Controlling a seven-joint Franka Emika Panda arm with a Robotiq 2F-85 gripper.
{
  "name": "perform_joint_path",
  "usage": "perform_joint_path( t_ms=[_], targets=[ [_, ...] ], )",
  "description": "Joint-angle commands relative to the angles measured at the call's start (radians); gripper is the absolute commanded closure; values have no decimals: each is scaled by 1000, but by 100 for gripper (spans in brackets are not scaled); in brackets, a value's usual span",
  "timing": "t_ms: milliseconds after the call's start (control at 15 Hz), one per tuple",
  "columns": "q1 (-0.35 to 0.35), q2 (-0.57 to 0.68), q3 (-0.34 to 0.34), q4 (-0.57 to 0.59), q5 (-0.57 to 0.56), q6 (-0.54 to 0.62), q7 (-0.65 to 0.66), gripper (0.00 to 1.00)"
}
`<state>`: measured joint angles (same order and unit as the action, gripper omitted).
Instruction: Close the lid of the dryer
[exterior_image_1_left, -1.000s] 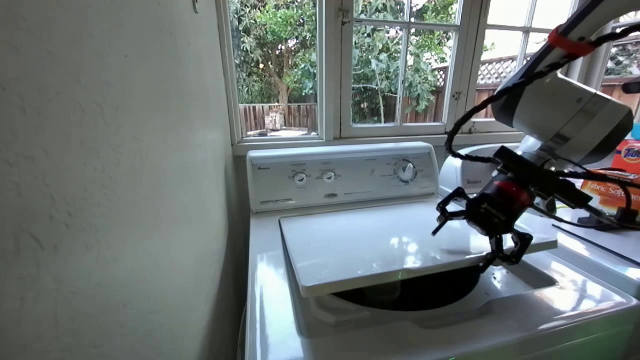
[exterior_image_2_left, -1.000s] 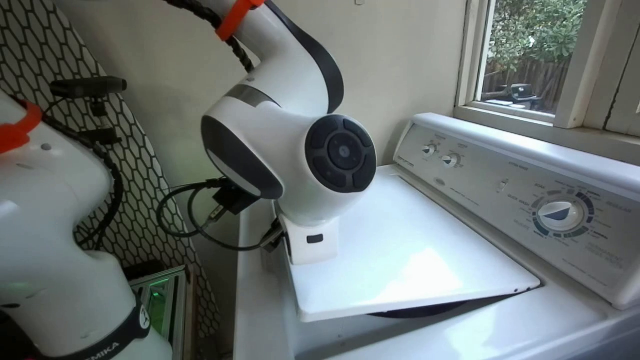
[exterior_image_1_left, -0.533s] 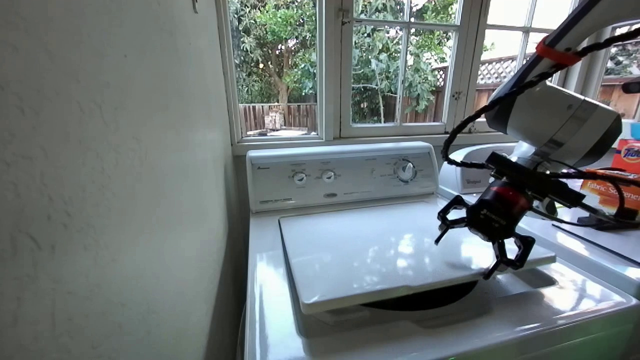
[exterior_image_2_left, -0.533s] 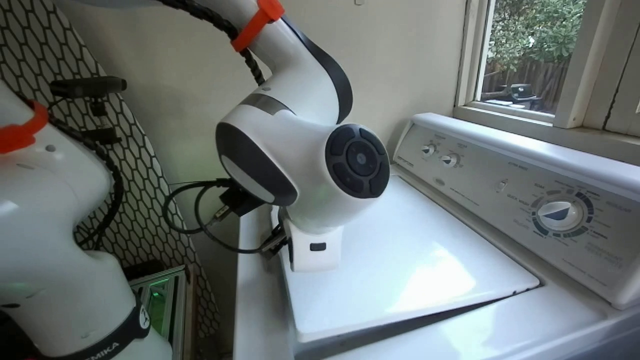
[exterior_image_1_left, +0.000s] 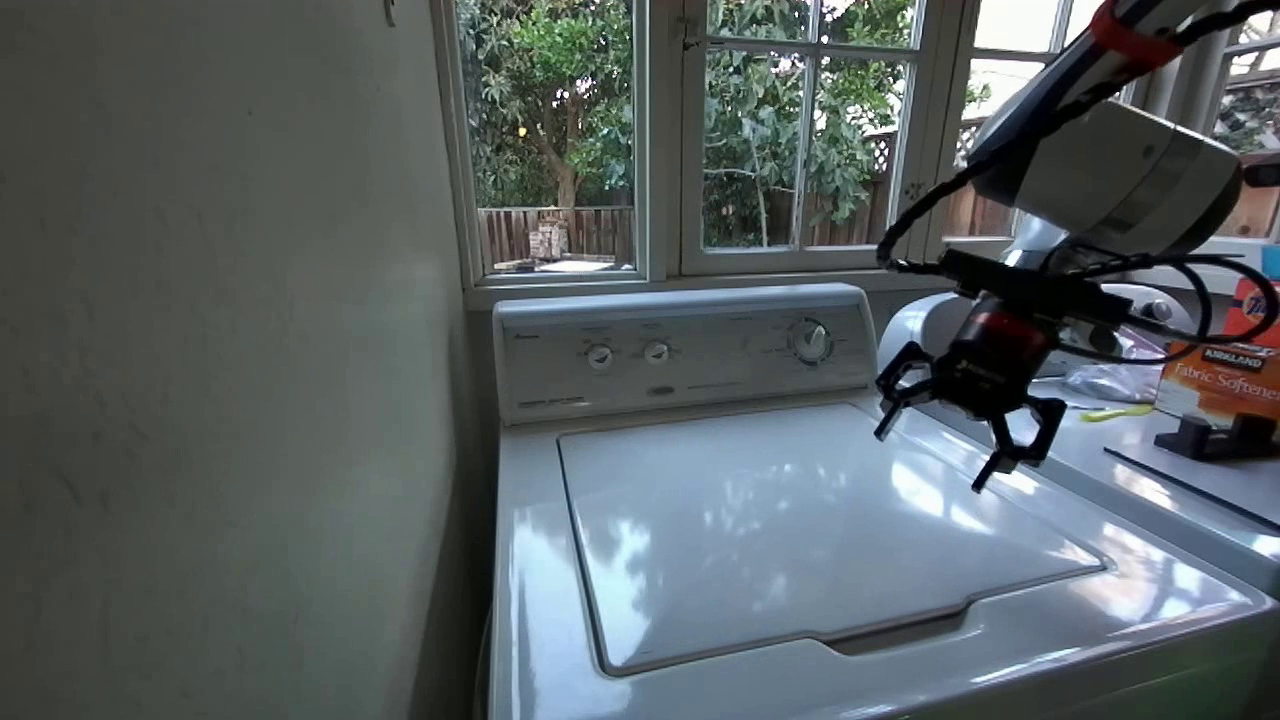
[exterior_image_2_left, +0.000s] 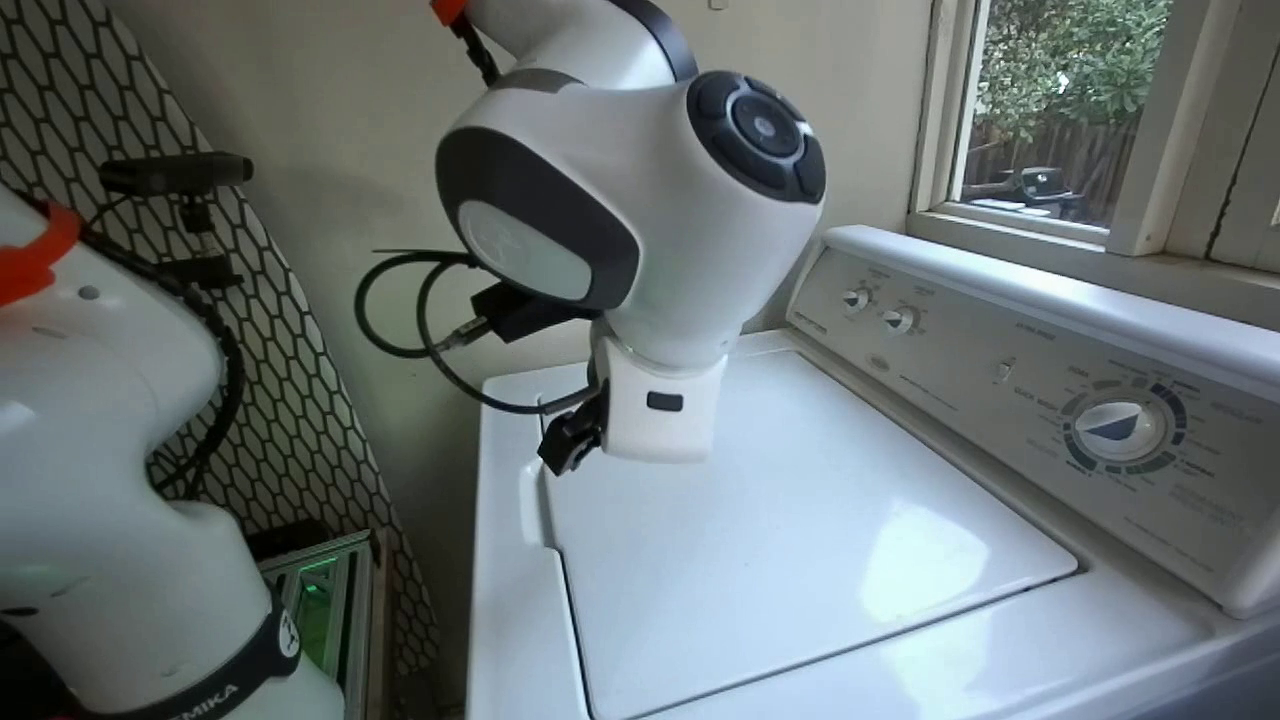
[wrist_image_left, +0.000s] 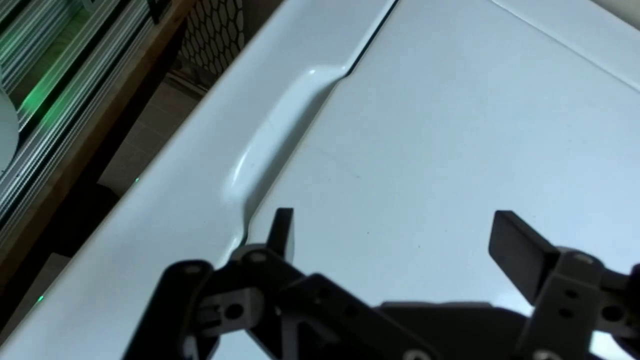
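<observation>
Glossy white rectangular metal lid: in an exterior view it lies flush in the white top-loading washer, bright in patches, beneath your black jointed fingers and apart from them.
Black gripper: you have its fingers spread.
Orange cardboard softener box: only here, to the picture's right of the fingers.
Round black button pad: in an exterior view, only here, on the white arm hiding your fingers.
White curved recess: in the wrist view, just beside your picture-left fingertip; only here you see dark specks on the lid.
Lid's tilt: front edge raised half a second ago, level now; your gripper sits higher.
</observation>
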<state>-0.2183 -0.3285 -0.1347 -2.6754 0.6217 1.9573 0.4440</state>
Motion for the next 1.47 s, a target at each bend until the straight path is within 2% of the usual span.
perform_joint_path(
  t_ms=[0,400,667,867,933,1400],
  targets=[
    [-20,-130,70,-11,-158,10,171,0],
    [-11,-319,213,53,-421,-52,427,0],
    [7,-403,299,129,-575,-113,481,0],
    [14,-435,339,195,-700,-145,457,0],
    [28,-407,306,171,-642,-115,464,0],
    [34,-400,300,181,-649,-117,463,0]
  ],
)
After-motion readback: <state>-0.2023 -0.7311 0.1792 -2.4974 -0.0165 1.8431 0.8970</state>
